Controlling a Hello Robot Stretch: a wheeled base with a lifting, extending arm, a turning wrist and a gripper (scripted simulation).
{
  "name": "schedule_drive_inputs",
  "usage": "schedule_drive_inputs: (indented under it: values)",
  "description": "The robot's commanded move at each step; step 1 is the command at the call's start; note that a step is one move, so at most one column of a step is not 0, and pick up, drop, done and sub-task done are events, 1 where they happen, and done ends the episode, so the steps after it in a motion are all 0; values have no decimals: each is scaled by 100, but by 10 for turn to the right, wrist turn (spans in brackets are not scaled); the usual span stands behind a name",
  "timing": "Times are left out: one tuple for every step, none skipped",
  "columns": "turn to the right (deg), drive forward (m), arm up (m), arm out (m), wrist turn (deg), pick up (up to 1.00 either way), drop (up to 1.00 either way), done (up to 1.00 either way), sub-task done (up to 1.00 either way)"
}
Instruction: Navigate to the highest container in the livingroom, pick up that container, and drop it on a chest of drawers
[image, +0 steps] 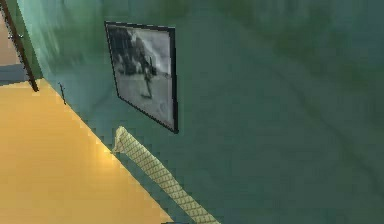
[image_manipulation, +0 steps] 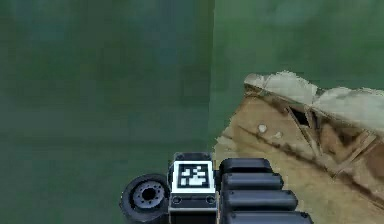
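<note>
- Forward view: a teal-green wall (image: 280, 100) runs from the near right to the far left.
- A framed black-and-white picture (image: 142, 75) with a dark frame hangs on it, left of the middle.
- Orange-yellow floor (image: 50, 160) lies at the left, meeting the wall along a slanting line.
- A dark door frame (image: 25, 50) stands at the far left.
- A tan woven strip (image: 160, 180) lies along the foot of the wall and runs toward the near edge; what it belongs to cannot be told.
- Arm side view: a green wall (image_manipulation: 100, 90) covers the far side, with a corner just right of the middle.
- A tan woven object (image_manipulation: 300, 140) sits at the right against the wall, near the arm. It has a pale ragged upper rim, a rough brown face and dark gaps.
- It may be a basket. Whether it is the container, and what it holds, cannot be told.
- The dark ribbed arm (image_manipulation: 255, 190) rises from the near edge, with a white marker square (image_manipulation: 194, 178) at its left.
- The tool (image_manipulation: 148, 198) shows as a dark round body left of the marker. Its fingers cannot be made out, so I cannot tell its state or whether it holds anything.
</note>
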Motion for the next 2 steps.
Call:
schedule_drive_inputs:
  values:
    - [450, 0, 0, 0, 0, 0, 0, 0, 0]
    - [450, 0, 0, 0, 0, 0, 0, 0, 0]
